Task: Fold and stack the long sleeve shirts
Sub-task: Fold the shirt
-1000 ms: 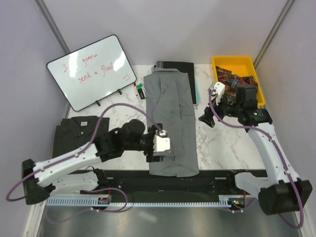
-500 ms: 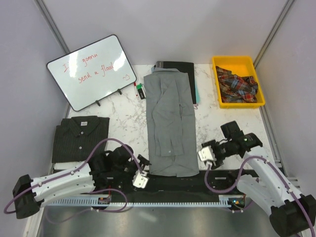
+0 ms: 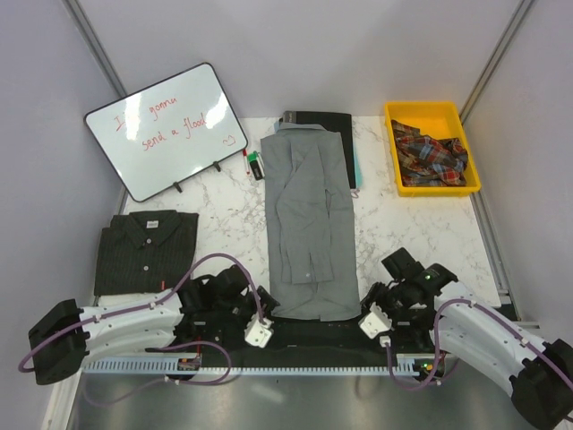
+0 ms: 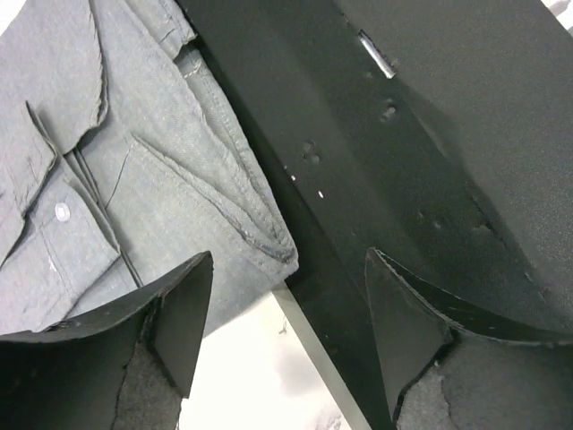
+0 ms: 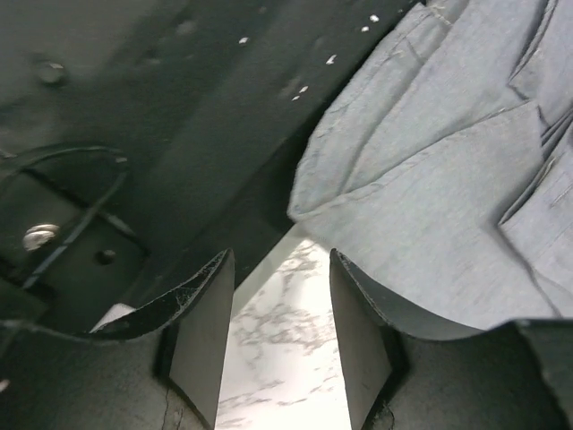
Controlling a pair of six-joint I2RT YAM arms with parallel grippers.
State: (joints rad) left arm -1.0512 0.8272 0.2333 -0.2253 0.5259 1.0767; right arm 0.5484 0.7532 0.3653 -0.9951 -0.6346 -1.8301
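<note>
On the tabletop, top view: grey shirt (image 3: 309, 224) lies as a long narrow strip down the middle, with the collar far and the hem at the near edge over the black strip (image 3: 313, 330). The striped shirt (image 3: 146, 251) sits folded at the left, well apart.
Top view, change: a second ago the left arm hung over the grey shirt's lower half and the right arm was up by the bin (image 3: 394, 152). Both have now swung down to the hem. The left end effector (image 3: 258, 321) is just beside the hem's left corner and the right end effector (image 3: 376, 315) just beside its right corner.
Top view, meaning: the sides look already folded in. The likely step is a pinch on both hem corners for the lengthwise fold toward the collar. Stacking onto the striped shirt is not yet done.
Top view, count: two shirts, two arms, one whiteboard (image 3: 170, 134), one bin holding plaid cloth (image 3: 434, 154), one book (image 3: 313, 117) under the collar.
Left wrist, end effector: the jaws are apart but narrower than a second ago, with nothing clamped. The grey hem corner lies just ahead of the gap, where marble meets the black strip.
Right wrist, end effector: the jaws are apart and drawing in, with nothing clamped. The other hem corner lies just ahead of them, with bare marble showing between them.
</note>
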